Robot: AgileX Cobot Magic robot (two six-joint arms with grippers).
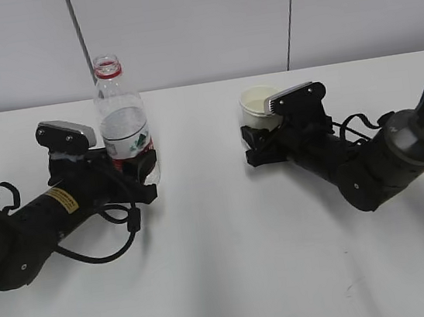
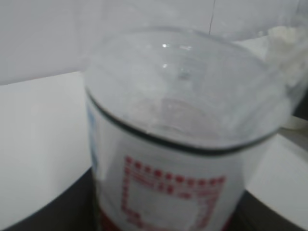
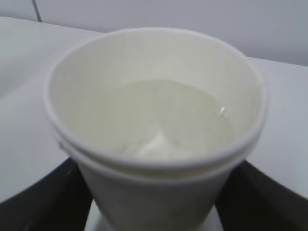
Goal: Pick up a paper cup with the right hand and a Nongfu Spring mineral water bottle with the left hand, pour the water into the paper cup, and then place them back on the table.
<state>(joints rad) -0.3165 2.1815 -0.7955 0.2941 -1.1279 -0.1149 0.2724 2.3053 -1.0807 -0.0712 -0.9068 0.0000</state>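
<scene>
Cup (image 3: 159,144), water (image 3: 178,115) inside, upright on table (image 1: 234,265), clamped low by right gripper (image 1: 260,140). Thin-walled, crushable, spill-prone. Bottle (image 1: 123,127) uncapped, light, squeezable, gripped at label by left gripper (image 1: 139,168).

One paper cup (image 1: 258,105), one Nongfu Spring mineral water bottle (image 1: 122,119), two robot arms.

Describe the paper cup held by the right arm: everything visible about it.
The small off-white tapered paper cup stands upright on the plain white table, right of centre. Its rolled rim is intact, with what looks like a second rim just beneath, perhaps a nested cup. Its cream inside holds clear water, partly filling it. The right arm's black pincer grips its lower body.
</scene>
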